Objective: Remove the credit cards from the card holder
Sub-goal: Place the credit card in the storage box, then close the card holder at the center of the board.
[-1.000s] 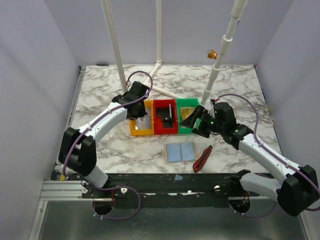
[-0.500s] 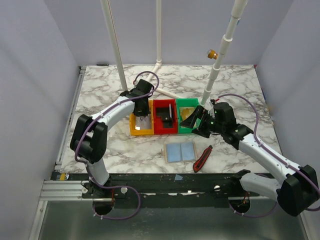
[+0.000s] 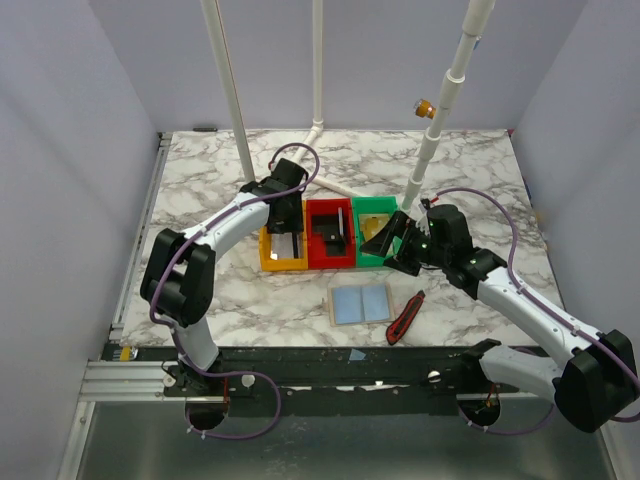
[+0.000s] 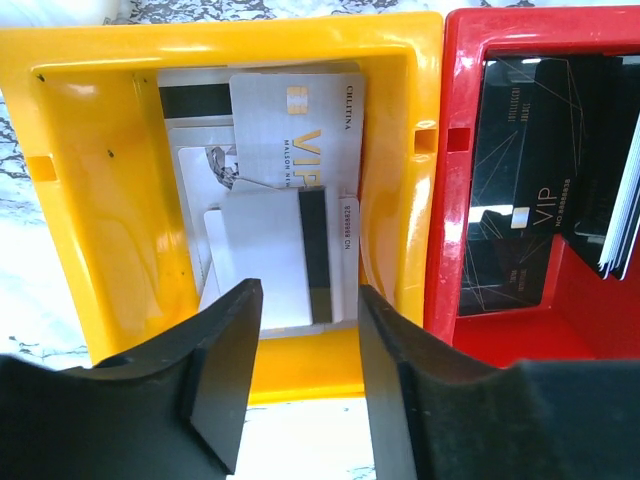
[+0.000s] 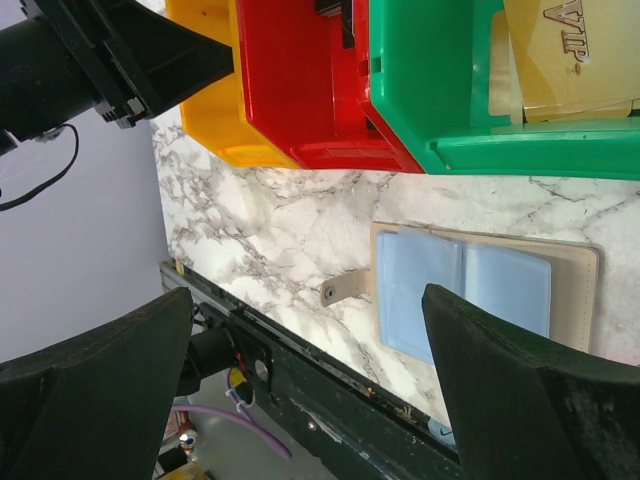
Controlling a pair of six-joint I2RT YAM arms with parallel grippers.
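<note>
Left gripper [image 3: 285, 230] hangs over the yellow bin [image 3: 268, 263] at 9 o'clock of the bin row. In the wrist view its jaws [image 4: 307, 290] are parted with nothing pinched, and a white striped card [image 4: 270, 260] lies loose below on a silver VIP card [image 4: 300, 130]. Red bin [image 3: 330, 264] is in the middle and holds a black card [image 4: 510, 200]. Green bin [image 3: 372, 265] at 3 o'clock holds a gold card [image 3: 376, 226]. Card holder [image 3: 360, 302] lies open flat on the marble at 6 o'clock of the bins. Blue pockets face up with no card edge showing, so it's likely emptied, can't be sure. Red-and-black tool [image 3: 405, 318] sits at 3 o'clock of the holder. Right gripper [image 3: 395, 245] hovers by the green bin's near corner, fingers spread wide and empty. The credit cards look light, thin, stiff and slick, and hard to lift when lying flat. Best pinched across a protruding short edge. The holder is soft and light and would probably slide unless pinned. Compared with a second ago, the left elbow has pulled in and the wrist has shifted toward 1 o'clock. Its jaws, pressed together then, have now parted. Right arm, holder and tool are unchanged.
</note>
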